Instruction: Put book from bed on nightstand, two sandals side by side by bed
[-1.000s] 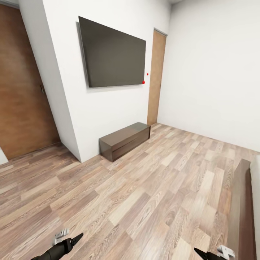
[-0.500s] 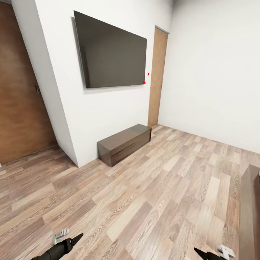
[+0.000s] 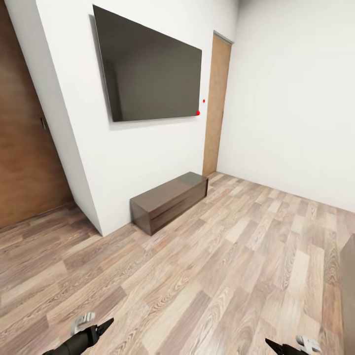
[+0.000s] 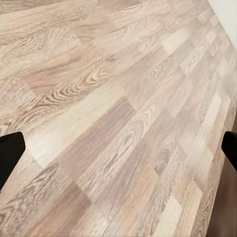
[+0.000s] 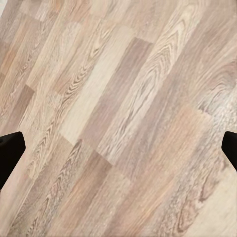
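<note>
Head view: robot in transit across the bedroom, both arms carried low and empty.

Nearest, the left gripper (image 3: 93, 328) and right gripper (image 3: 288, 345) sit tucked at the bottom of the frame, likely parked there so they stay clear while the base travels; each wrist view has dark fingertips (image 4: 10, 153) at opposite edges with bare floor (image 4: 118, 118) between, so both pairs of fingers stand wide apart and hold nothing. Beyond them the plank floor runs to a low brown cabinet (image 3: 167, 199) set against the white wall, under a wall-mounted dark screen (image 3: 148, 74). A wood door (image 3: 24, 148) stands at the left and a narrower door (image 3: 217, 103) in the far corner. A brown edge (image 3: 347, 286) at the far right may be the bed frame. The book, sandals and nightstand cannot be placed from here.
</note>
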`<state>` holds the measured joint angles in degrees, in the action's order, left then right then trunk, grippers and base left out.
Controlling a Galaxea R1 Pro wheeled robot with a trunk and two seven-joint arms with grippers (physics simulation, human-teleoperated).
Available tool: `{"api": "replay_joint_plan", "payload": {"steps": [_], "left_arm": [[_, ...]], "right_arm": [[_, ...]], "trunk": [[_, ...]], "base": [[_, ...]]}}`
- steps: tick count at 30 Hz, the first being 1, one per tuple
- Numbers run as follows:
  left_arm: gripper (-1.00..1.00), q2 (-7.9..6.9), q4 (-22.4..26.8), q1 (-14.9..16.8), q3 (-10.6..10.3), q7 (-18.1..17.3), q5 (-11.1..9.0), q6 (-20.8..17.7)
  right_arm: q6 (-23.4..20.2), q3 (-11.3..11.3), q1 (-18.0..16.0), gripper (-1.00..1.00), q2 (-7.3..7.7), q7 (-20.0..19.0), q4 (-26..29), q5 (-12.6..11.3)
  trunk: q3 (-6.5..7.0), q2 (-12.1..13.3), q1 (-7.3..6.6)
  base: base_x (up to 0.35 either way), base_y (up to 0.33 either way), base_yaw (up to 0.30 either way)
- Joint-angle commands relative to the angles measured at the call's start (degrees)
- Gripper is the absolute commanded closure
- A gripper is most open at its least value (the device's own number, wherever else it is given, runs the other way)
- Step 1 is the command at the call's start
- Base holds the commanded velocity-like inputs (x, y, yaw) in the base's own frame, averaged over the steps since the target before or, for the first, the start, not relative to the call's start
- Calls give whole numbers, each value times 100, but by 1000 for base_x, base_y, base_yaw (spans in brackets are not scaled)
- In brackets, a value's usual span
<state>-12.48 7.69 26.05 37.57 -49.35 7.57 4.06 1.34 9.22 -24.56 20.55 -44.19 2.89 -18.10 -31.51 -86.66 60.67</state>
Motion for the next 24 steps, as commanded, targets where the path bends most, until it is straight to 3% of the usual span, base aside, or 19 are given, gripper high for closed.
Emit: {"api": "replay_joint_plan", "payload": {"steps": [1,24], "left_arm": [[-100,0,-4,5,40,-12,61,42],[-100,0,-5,5,40,-7,61,42]], "right_arm": [[14,45,-5,-100,-1,-21,-9,35],[12,45,-5,-100,1,-20,-17,35]], "trunk": [[-6,-3,3],[-6,-3,3]], "base": [[330,0,0],[330,0,0]]}}
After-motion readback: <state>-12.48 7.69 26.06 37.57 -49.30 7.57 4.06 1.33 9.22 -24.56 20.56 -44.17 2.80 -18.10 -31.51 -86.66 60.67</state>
